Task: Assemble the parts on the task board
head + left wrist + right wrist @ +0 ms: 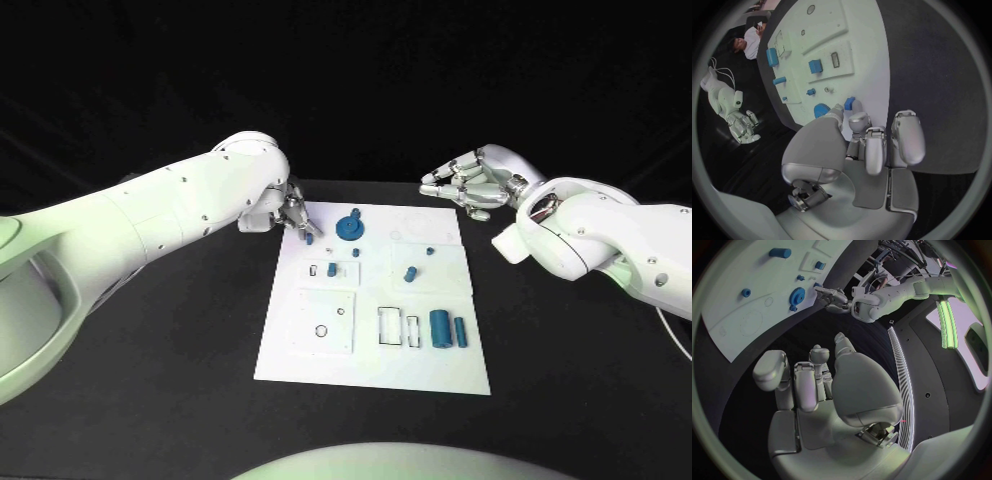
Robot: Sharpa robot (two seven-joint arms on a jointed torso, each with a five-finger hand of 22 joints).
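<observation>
Left hand point(293, 220) pinches a small blue peg point(849, 103) at task board's point(433, 370) far-left corner — rigid, light, slick; hold by sides. Right hand point(472, 183) curled, empty, beyond board.

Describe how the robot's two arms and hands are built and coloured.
Both arms are smooth, glossy white shells with rounded joint housings. The left hand and right hand are silver metal with segmented fingers carrying pale grey pads. A thin white cable trails beside the right arm.
</observation>
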